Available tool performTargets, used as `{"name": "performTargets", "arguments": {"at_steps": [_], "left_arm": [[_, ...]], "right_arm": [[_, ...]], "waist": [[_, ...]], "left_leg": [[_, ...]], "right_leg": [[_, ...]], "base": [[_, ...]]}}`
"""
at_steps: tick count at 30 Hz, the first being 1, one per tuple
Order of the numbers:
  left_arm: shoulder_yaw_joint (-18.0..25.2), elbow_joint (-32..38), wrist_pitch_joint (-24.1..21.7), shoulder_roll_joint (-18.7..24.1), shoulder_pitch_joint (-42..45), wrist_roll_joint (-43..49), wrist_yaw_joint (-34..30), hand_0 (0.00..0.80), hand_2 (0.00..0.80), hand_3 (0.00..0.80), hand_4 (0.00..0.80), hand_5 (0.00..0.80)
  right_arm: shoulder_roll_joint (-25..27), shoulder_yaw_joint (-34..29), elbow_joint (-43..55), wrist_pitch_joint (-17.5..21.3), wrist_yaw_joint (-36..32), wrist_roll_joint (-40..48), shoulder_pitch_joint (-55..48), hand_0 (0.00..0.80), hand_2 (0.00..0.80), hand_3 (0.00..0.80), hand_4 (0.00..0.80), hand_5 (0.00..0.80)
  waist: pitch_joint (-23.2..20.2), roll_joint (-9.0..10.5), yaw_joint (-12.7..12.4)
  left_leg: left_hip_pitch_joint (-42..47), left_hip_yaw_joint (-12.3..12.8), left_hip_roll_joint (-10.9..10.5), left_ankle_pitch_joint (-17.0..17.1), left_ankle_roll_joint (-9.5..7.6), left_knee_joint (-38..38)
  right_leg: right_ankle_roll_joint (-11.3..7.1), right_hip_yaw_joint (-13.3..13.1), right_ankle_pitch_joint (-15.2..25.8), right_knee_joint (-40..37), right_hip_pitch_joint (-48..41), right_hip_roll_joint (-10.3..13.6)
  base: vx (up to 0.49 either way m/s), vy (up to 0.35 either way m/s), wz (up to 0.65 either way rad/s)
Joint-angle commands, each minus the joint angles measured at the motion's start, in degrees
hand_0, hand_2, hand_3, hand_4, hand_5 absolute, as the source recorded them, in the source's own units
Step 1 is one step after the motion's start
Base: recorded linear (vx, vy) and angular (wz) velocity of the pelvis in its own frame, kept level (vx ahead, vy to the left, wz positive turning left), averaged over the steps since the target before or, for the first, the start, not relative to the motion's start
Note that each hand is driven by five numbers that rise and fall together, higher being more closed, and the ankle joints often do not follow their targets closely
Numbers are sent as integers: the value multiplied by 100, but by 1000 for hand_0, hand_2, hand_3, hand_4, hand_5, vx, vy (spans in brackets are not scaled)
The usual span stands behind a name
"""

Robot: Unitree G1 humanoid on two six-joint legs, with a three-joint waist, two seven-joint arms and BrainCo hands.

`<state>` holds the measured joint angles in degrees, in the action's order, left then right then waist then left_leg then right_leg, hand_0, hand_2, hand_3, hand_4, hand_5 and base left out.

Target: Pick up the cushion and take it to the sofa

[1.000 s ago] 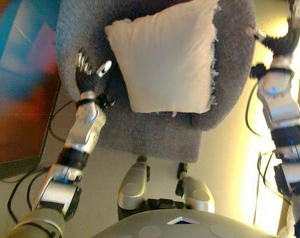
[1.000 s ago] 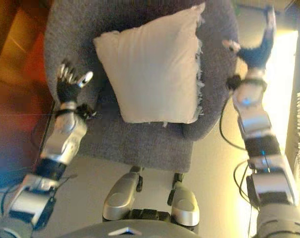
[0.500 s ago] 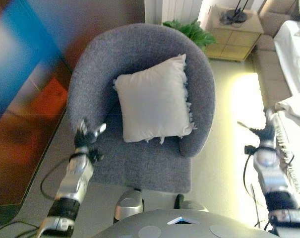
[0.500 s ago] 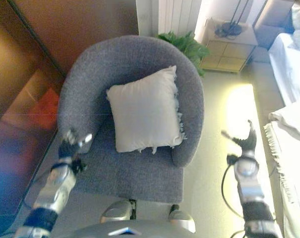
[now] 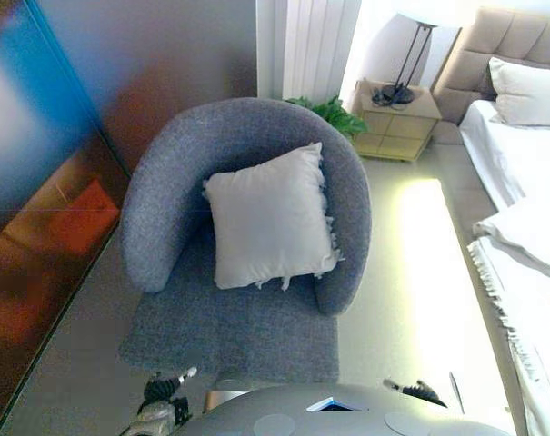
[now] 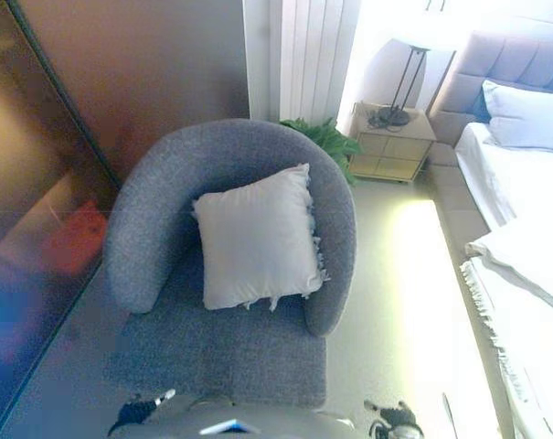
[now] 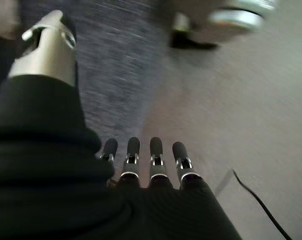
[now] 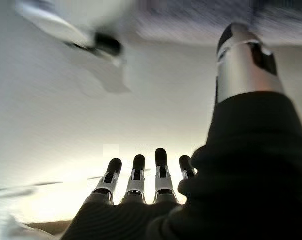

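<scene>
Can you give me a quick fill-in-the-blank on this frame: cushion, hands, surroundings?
1. The white cushion rests on the grey ____.
2. Both the left hand and the right hand have straight fingers and hold ____.
3. A lamp stands on the nightstand next to the ____.
4. Behind the armchair, a green ____ shows.

Missing words: armchair; nothing; bed; plant

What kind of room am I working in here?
Most likely a bedroom: a bed with a pillow, a nightstand carrying a lamp, and a grey armchair holding the cushion.
</scene>
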<state>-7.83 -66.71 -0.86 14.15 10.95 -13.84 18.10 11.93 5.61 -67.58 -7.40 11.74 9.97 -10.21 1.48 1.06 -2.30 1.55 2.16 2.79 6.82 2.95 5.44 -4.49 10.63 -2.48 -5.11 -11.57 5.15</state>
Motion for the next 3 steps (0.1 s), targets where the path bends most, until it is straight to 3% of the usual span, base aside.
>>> {"name": "performTargets", "arguments": {"at_steps": [1,3], "left_arm": [[69,-537,292,-129,-534,290,111,0,0,0,0,0],[170,-780,556,-156,-551,276,127,0,0,0,0,0]], "right_arm": [[-35,164,-283,-153,-224,176,364,0,0,0,0,0],[-82,175,-387,-217,-320,170,403,0,0,0,0,0]], "waist": [[333,-4,38],[331,-5,53]], "left_leg": [[652,194,37,-846,12,-44],[667,199,33,-854,8,-44]], "right_leg": [[-119,26,270,11,229,54],[-110,9,265,11,221,58]], "base": [[-24,6,-3],[-12,8,-5]]}}
